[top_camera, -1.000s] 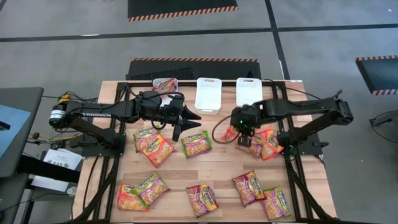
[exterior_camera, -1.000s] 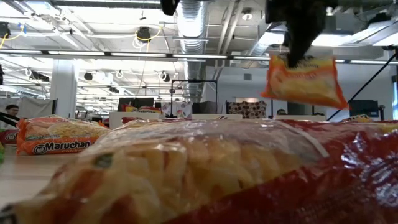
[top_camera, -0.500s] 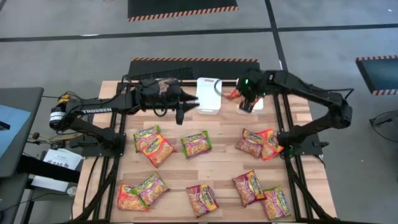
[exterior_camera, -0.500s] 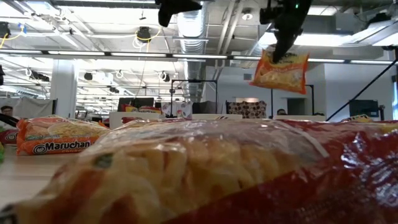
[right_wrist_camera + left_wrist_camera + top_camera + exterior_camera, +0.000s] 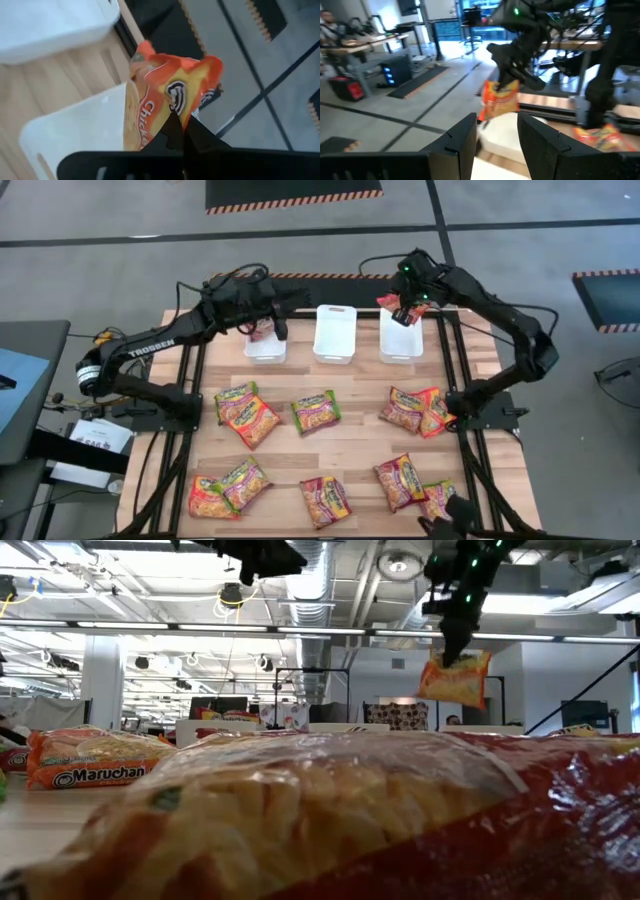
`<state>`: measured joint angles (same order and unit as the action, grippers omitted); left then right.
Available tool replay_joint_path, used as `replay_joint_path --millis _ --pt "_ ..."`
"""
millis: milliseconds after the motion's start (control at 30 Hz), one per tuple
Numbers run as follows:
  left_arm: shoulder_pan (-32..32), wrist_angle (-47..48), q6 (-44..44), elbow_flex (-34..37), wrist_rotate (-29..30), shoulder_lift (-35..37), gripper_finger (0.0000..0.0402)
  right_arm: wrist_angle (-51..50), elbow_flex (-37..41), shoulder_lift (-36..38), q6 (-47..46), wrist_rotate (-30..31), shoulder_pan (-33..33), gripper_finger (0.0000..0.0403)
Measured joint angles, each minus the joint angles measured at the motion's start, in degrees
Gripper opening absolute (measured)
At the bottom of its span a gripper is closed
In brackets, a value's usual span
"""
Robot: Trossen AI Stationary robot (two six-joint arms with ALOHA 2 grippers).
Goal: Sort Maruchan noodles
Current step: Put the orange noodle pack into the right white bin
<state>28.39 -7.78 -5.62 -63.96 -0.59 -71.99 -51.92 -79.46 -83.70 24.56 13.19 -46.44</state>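
Glossy crinkled plastic packets (image 5: pixel 316 411), smooth white plastic bins (image 5: pixel 334 333), matt wooden table (image 5: pixel 355 445).

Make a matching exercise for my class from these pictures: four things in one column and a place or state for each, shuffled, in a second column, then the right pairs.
Column one
1. right claw
2. left claw
3. middle bin
4. left bin

Column two
A. open, holding nothing
B. holds one packet already
C. shut on an orange-edged packet above the right bin
D. nothing shows inside it

Pairs: 1-C, 2-A, 3-D, 4-B
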Motion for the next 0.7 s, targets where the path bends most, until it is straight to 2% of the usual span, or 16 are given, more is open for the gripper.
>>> replay_joint_path --millis 333,700 --pt "6.7 0.8 -0.4 0.0 0.0 0.1 0.0132 -0.3 0.0 -7.2 1.2 0.1 -0.1 0.0005" --pt "9.8 0.8 -2.3 0.0 -0.6 0.1 0.0132 -2.6 0.0 -10.8 8.3 2.1 -0.7 0.0005"
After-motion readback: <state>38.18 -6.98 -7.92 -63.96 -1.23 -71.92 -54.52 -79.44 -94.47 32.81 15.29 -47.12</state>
